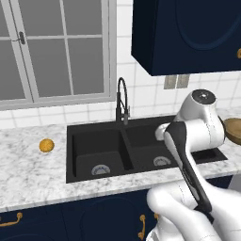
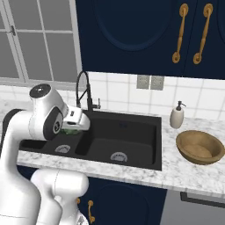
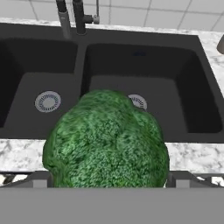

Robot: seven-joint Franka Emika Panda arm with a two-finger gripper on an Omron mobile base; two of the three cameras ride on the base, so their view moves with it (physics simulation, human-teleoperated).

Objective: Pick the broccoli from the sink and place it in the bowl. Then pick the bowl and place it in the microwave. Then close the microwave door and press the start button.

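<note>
The two-finger gripper [image 3: 107, 181] is clamped on the lumpy green broccoli floret [image 3: 106, 141], jaws spread wide around it, above the black rectangular double-basin sink [image 2: 145, 151], over the front rim between its two basins. The wide tan-brown wooden bowl [image 2: 200, 147] rests on the marble counter just right of the sink.

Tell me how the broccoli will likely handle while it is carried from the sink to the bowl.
The broccoli looks lumpy and rough, so it probably won't slip easily. Its rounded head may roll if dropped on the marble counter. It appears small beside the wooden bowl, so likely light and an easy fit.
</note>
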